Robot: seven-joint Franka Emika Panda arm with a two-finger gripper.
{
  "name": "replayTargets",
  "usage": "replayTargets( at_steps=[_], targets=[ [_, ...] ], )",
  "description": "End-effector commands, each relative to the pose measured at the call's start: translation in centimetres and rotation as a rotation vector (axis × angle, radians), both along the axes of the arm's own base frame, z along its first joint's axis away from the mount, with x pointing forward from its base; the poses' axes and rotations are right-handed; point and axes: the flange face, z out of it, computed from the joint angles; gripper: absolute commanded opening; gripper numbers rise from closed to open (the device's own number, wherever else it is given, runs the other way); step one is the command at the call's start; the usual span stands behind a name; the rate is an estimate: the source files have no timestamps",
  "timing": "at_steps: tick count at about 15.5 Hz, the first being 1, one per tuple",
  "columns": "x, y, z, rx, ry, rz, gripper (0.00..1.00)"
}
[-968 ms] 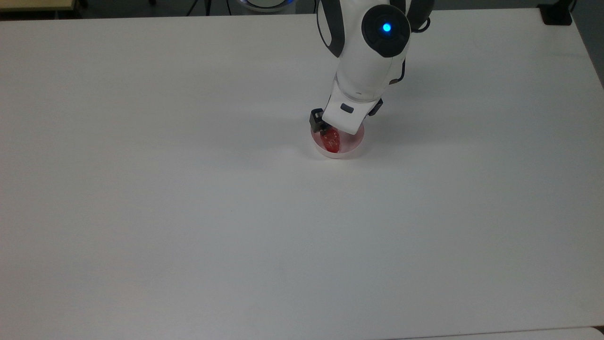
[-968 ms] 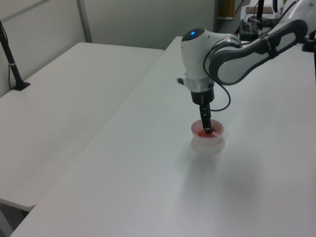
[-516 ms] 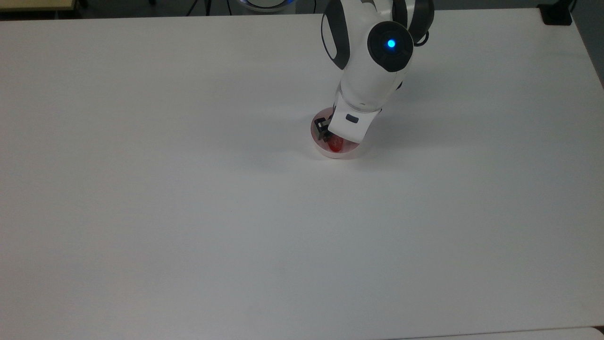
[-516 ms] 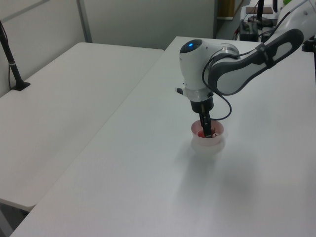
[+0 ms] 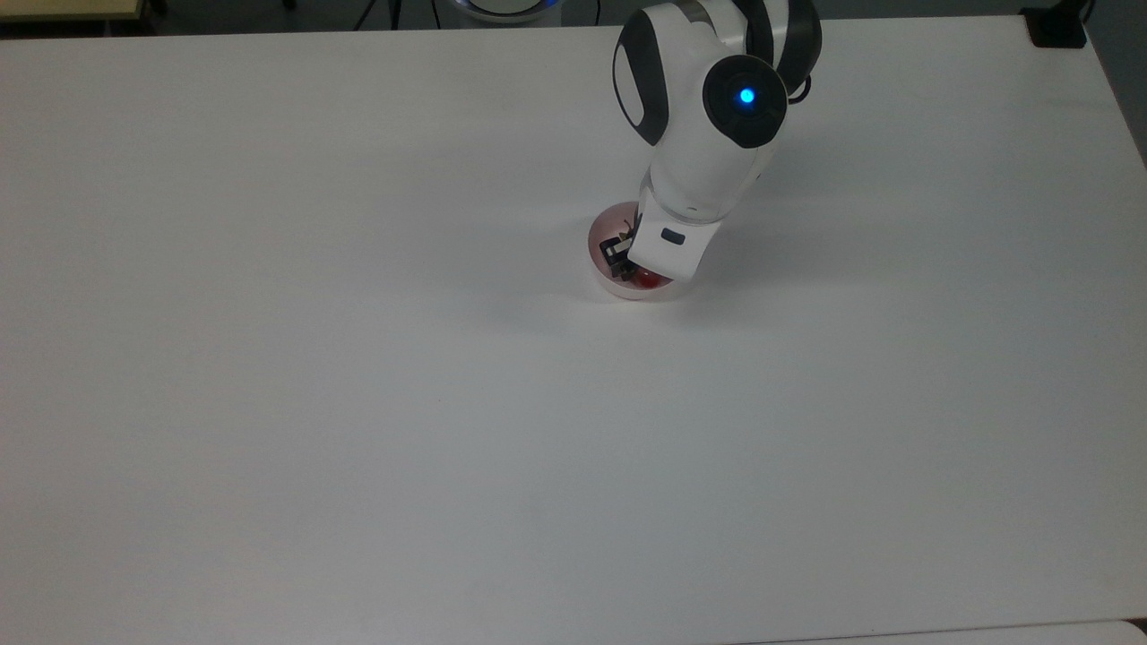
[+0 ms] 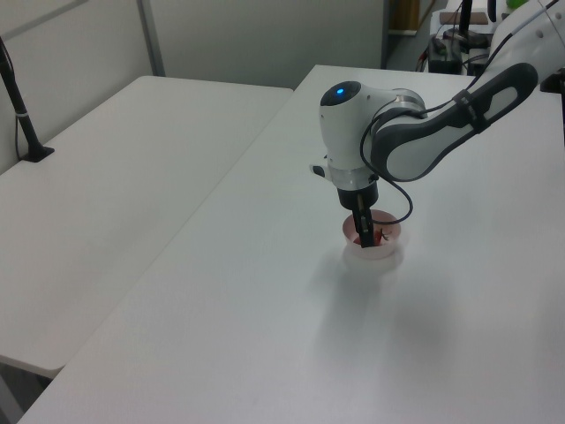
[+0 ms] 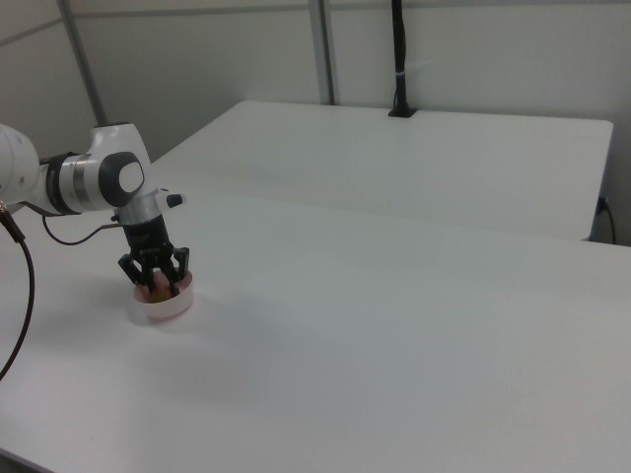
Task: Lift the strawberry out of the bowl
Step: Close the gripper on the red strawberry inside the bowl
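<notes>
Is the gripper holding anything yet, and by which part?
Nothing held yet: the gripper is open, fingers down inside the small pale pink bowl, straddling the glossy red strawberry.

A: Surface (image 5: 358, 403) was plain white, matte, soft even light on it. What stood beside it?

B: A second white table (image 7: 414, 158), a narrow gap between them. A black post (image 7: 399, 59) stood clamped at its far edge in the right view. Pale partition walls (image 7: 493, 59) with grey uprights stood behind.

no readable text, labels or numbers
</notes>
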Motion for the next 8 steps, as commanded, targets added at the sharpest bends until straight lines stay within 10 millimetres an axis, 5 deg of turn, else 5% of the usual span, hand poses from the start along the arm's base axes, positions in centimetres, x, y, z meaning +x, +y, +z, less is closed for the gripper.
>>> replayTargets(
  at_steps=[1, 6, 8],
  targets=[
    [-0.2, 0.0, 0.3, -0.004, -0.018, 0.018, 0.39],
    [0.1, -0.1, 1.7, 0.01, -0.032, 0.001, 0.39],
    [0.8, -0.2, 4.0, 0.034, -0.066, -0.016, 0.39]
  ],
)
